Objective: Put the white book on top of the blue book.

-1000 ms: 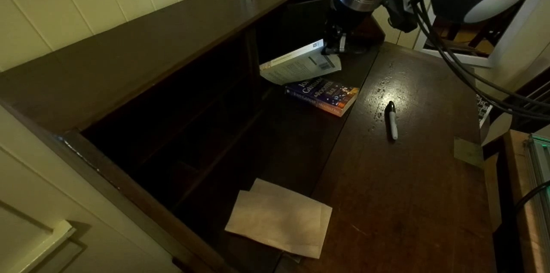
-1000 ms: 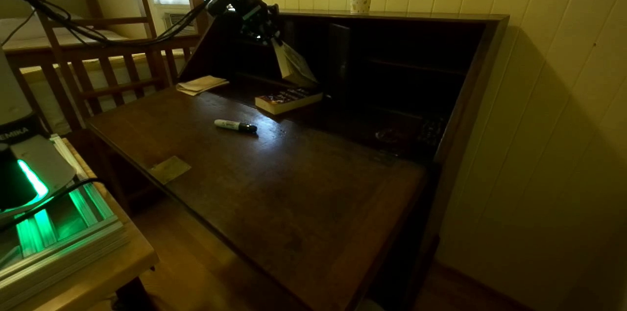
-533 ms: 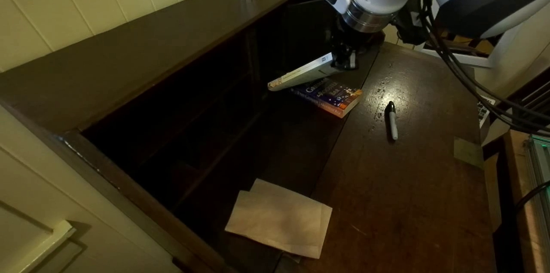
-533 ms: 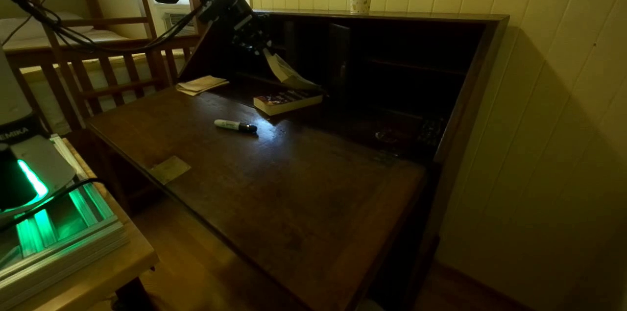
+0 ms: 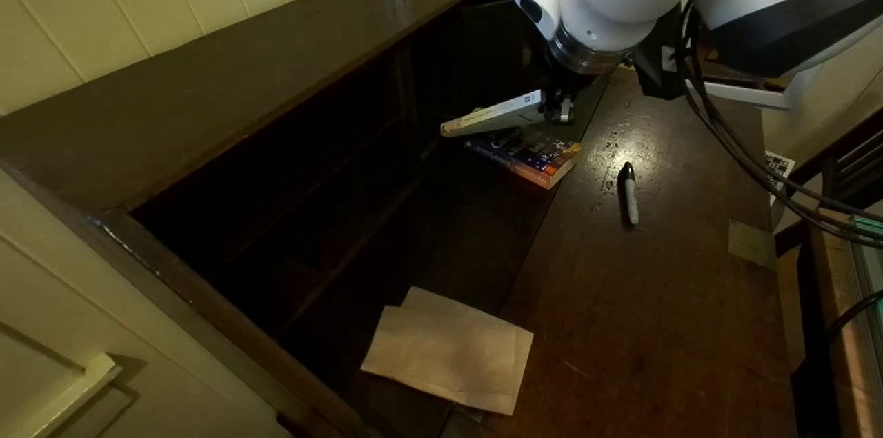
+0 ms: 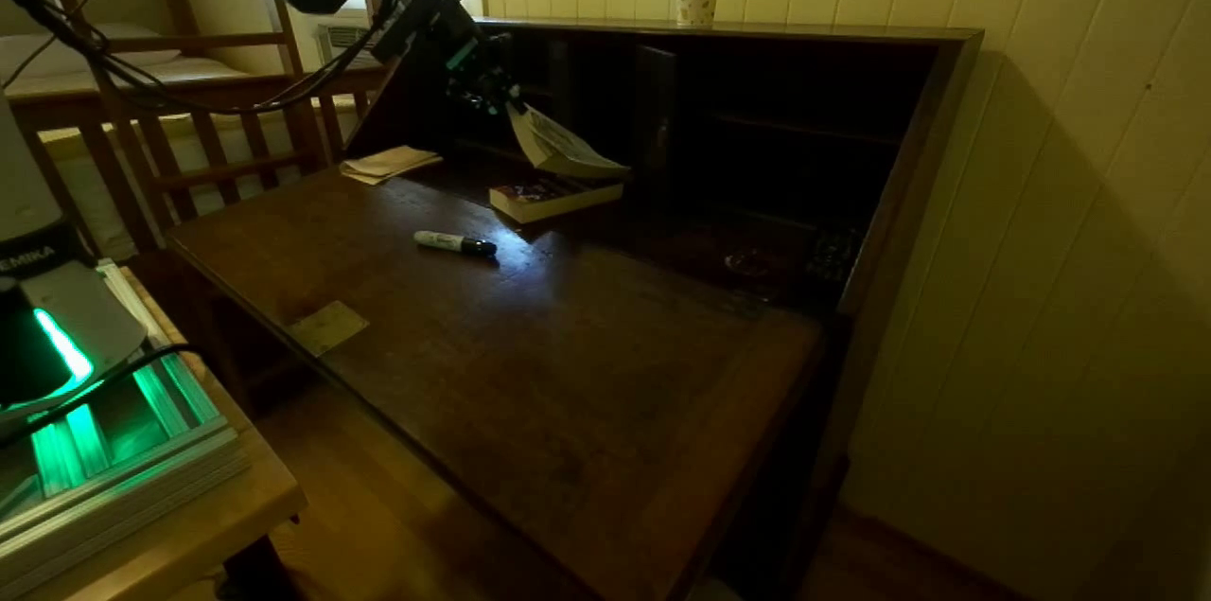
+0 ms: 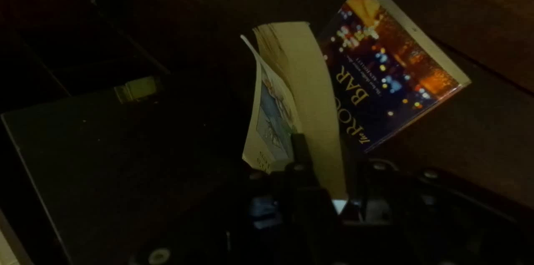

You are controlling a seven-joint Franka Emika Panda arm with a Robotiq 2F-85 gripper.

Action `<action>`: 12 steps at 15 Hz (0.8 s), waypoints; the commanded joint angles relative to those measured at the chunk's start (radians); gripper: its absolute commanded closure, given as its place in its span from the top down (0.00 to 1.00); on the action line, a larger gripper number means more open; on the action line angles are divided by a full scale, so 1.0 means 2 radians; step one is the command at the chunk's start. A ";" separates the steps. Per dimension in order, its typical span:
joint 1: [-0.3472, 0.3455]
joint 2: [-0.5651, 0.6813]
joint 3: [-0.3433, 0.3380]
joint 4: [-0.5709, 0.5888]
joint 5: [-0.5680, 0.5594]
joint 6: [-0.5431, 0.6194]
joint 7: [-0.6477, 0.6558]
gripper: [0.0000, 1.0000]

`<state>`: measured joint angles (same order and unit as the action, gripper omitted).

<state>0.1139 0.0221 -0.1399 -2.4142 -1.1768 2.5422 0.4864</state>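
Partly over the blue book [image 5: 528, 154], on the side away from the marker [image 5: 630, 194], holds the white book [image 5: 495, 116] by one end, sloping lengthwise down from the gripper [image 5: 552, 109]; probably needs centring, levelling.

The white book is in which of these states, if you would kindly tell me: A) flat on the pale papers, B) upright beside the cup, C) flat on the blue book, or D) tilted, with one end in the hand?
D, since in an exterior view the hand holds the upper end of the white book, which slants downward.
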 commanded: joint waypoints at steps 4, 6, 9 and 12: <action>-0.025 0.018 0.046 0.000 0.004 -0.015 0.059 0.06; -0.026 0.023 0.051 -0.001 0.003 -0.019 0.068 0.06; -0.027 0.025 0.055 -0.003 0.007 -0.025 0.072 0.06; -0.026 0.028 0.059 -0.004 0.012 -0.033 0.077 0.06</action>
<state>0.0759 0.0728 -0.0458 -2.4141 -1.1733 2.5076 0.6270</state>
